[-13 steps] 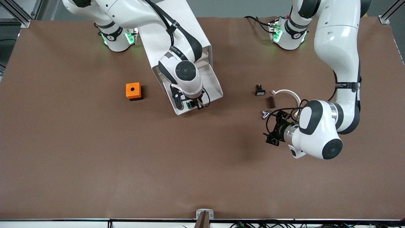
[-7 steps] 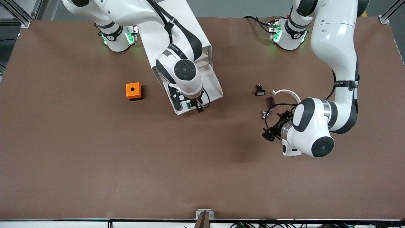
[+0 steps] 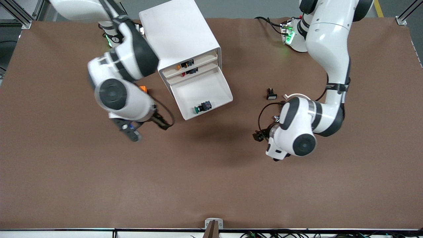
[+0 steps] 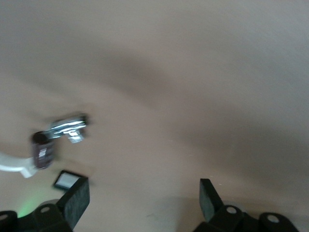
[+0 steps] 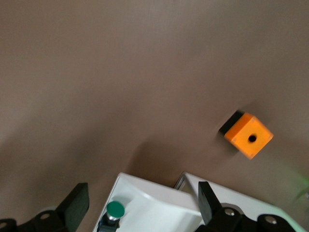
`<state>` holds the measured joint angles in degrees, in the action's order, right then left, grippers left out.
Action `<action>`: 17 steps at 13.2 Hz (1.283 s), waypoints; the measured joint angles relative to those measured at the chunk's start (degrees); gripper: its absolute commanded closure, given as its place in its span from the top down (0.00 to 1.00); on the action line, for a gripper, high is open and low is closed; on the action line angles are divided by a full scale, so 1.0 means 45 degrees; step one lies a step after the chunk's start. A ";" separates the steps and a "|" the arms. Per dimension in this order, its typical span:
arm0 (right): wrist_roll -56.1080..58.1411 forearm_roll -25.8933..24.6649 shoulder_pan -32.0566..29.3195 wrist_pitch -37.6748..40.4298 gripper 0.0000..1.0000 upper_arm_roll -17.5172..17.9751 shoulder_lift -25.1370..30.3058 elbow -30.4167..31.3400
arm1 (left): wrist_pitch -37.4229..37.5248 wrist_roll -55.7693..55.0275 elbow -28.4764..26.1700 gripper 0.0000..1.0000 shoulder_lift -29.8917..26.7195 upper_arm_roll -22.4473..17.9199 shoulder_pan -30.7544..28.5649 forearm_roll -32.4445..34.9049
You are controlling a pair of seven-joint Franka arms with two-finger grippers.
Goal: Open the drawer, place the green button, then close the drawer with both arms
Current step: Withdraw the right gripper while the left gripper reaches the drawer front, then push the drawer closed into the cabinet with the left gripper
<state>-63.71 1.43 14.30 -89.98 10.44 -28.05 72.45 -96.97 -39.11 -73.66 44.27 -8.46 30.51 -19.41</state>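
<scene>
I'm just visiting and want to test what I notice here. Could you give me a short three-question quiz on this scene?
1. True or false: the green-capped button lies in the open drawer.
2. What does the right gripper hold? A) the button B) the orange box C) nothing
3. Fill in: the left gripper hangs over the table with its fingers ____.

Key: 1 true. 2 C, it is open and hangs over bare table toward the right arm's end. 3 open.
</scene>
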 measured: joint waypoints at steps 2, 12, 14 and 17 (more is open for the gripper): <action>0.2485 -0.0200 -0.1019 0.0144 1.00 -0.0016 0.0401 -0.0059 | -0.1168 0.0123 -0.0076 1.00 0.0436 0.0026 0.0831 0.0009; 0.9437 -0.0657 -0.2928 0.0548 1.00 -0.0766 0.3802 0.1572 | -0.3012 -0.1711 0.0022 1.00 0.1373 0.0177 0.3479 -0.0247; 1.0174 -0.0668 -0.2284 0.0538 1.00 -0.1580 0.4453 0.1994 | -0.2988 -0.2263 0.0014 1.00 0.1374 0.0414 0.3678 -0.0251; 1.1911 -0.0679 -0.2078 0.0268 1.00 -0.2359 0.4888 0.2259 | -0.2991 -0.3029 0.0016 1.00 0.1348 0.1173 0.3695 -0.0260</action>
<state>-10.11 -1.63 4.95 -88.78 -0.18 -6.05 82.62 -110.43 -52.74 -73.58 50.33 -3.18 47.14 -20.58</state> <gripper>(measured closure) 0.000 0.000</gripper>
